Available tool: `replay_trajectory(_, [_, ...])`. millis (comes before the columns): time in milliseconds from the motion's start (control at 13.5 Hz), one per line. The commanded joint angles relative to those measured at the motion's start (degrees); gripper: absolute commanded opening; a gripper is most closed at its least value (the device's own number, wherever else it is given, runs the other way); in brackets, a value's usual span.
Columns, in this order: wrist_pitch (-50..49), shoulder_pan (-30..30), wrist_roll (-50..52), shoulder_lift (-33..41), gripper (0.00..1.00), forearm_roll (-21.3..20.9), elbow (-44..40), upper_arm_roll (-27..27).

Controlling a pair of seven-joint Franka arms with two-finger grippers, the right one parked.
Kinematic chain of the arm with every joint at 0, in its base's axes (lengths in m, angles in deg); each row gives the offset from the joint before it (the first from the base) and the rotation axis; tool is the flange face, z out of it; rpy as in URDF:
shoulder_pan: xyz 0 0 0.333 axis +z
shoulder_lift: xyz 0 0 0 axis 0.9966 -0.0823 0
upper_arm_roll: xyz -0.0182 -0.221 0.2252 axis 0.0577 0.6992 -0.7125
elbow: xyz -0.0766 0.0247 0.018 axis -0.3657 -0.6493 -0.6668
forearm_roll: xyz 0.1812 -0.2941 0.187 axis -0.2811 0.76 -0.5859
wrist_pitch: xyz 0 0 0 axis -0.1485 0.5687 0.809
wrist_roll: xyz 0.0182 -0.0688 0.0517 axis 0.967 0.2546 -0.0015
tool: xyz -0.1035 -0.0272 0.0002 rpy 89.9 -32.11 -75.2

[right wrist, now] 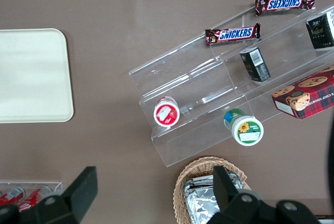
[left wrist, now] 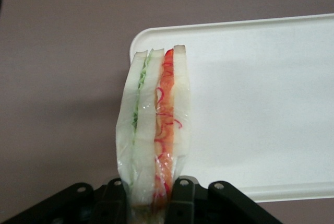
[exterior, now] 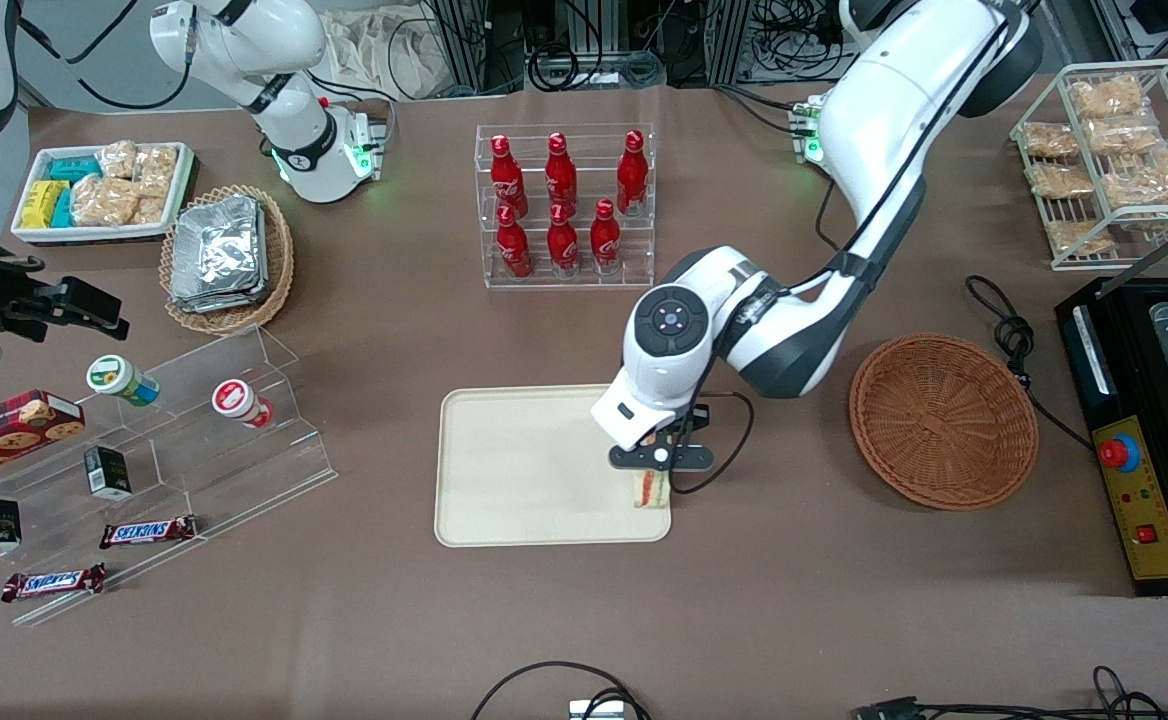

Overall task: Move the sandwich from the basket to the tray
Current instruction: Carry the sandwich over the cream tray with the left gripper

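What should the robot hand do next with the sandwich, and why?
Probably lower a little and then open. The gripper is shut on the sandwich, holding it on edge over the corner of the tray nearest the brown basket, which no longer holds it. Whether it already touches the tray cannot be told.

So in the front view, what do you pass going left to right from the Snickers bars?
Snickers bars → tray → sandwich, held in the hand over the tray's edge → basket → black box with the red button.
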Motion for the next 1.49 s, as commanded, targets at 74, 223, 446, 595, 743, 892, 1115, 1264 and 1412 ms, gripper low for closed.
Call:
replay_trajectory(74, [2.53,-2.73,5.19,-4.12,0.23,-4.72,-2.52,-0.21])
replay_trajectory(223, [3.85,-3.09,6.61,-5.26,0.23,-5.26,-2.52,-0.21])
replay_trajectory(446, [4.91,-3.44,6.61,-6.58,0.23,-5.43,-2.52,-0.21])
replay_trajectory(595, [4.91,-4.23,6.70,-7.46,0.23,-7.27,-2.35,-0.39])
replay_trajectory(743, [4.92,-4.49,7.31,-8.25,0.24,-7.90,-2.17,-0.39])
replay_trajectory(892, [4.91,-4.93,7.40,-8.34,0.25,-8.07,-1.91,-0.39])
replay_trajectory(1115, [4.91,-5.02,7.40,-8.43,0.36,-8.07,-1.82,-0.39])
replay_trajectory(1264, [4.91,-5.02,7.40,-8.43,0.81,-8.16,-1.82,-0.39])
replay_trajectory(1412, [4.91,-5.02,7.49,-8.35,0.99,-7.99,-1.82,-0.39])
